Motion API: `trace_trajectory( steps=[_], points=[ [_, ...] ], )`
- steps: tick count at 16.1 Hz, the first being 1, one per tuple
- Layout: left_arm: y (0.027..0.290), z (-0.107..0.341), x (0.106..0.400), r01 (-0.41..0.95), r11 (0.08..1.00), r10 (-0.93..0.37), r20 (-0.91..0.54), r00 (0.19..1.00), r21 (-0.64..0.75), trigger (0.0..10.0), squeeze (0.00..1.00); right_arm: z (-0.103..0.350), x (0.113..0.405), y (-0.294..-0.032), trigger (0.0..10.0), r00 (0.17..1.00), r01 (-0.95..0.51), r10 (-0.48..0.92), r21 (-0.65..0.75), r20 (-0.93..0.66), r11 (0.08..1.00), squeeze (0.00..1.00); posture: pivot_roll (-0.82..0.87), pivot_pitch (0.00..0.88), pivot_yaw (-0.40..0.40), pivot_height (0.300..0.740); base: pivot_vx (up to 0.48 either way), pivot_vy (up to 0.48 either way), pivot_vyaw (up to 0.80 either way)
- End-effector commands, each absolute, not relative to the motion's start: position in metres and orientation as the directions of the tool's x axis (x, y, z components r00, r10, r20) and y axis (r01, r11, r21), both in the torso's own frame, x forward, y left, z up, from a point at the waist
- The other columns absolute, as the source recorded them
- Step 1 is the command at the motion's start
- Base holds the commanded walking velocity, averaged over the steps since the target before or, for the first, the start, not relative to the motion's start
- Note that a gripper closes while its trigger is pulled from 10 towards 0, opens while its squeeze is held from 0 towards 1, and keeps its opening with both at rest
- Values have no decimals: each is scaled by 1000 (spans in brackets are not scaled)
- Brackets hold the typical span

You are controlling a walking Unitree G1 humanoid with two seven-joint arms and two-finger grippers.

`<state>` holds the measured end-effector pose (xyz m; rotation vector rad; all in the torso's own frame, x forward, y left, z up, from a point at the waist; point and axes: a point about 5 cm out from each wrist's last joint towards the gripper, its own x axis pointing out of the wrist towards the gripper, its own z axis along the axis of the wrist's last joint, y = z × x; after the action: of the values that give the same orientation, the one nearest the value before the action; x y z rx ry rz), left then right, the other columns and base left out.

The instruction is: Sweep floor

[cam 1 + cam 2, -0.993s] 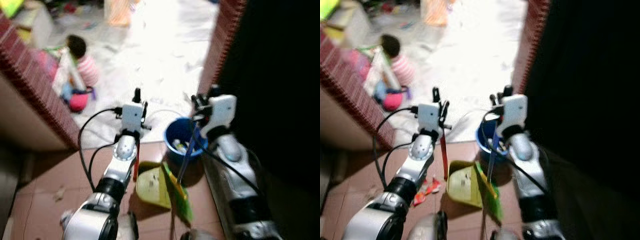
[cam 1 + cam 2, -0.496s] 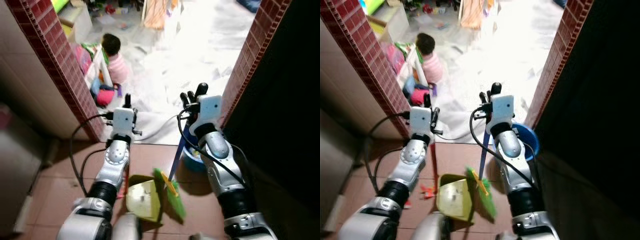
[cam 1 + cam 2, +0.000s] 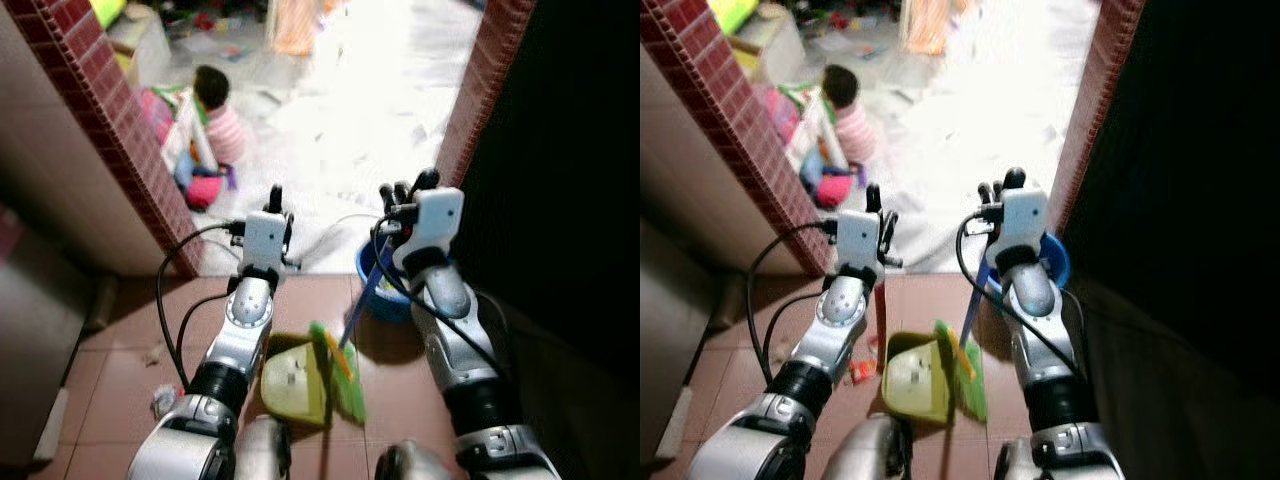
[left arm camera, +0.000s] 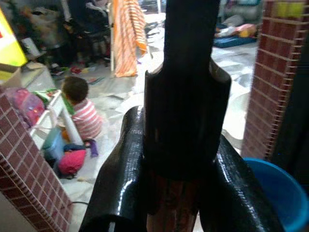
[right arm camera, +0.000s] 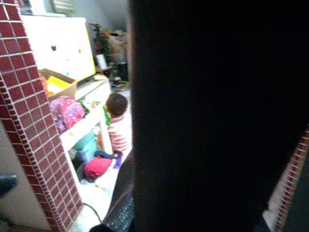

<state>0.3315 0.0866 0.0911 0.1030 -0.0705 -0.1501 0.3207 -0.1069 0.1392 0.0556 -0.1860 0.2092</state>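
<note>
Fingers of the left hand (image 4: 178, 159) clamp the dustpan handle (image 3: 879, 312); right hand (image 3: 403, 196) grips the broom (image 3: 352, 325).

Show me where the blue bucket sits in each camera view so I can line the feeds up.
Left eye view: round blue plastic bucket on the floor by the doorway, partly behind the right arm.
Right eye view: bucket peeks out beside the right forearm.
Left wrist view: bucket in the corner under the brick pillar.
Right wrist view: I can't make it out; much is dark.
Shared landmark: red brick pillar.
</note>
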Motion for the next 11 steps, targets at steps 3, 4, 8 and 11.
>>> trace_trajectory(
  steps=[3,4,8,11],
  points=[
    [88,86,330,149,984,-153,28,988,100,10000,0,136,322,-104,10000,963,-217,212,12,170,976,0,-70,55,45,740,-394,0,0],
    [88,86,330,150,984,-154,28,988,100,10000,0,136,322,-104,10000,963,-216,211,11,169,976,0,-73,57,47,740,-390,0,0],
    [91,94,332,117,988,-123,65,990,99,10000,0,134,320,-105,10000,964,-213,209,6,166,977,0,-73,57,46,740,-260,0,0],
    [112,113,336,7,998,-16,148,989,62,10000,0,136,322,-120,10000,969,-167,168,-26,183,986,0,-71,64,43,740,0,0,0]
  ],
)
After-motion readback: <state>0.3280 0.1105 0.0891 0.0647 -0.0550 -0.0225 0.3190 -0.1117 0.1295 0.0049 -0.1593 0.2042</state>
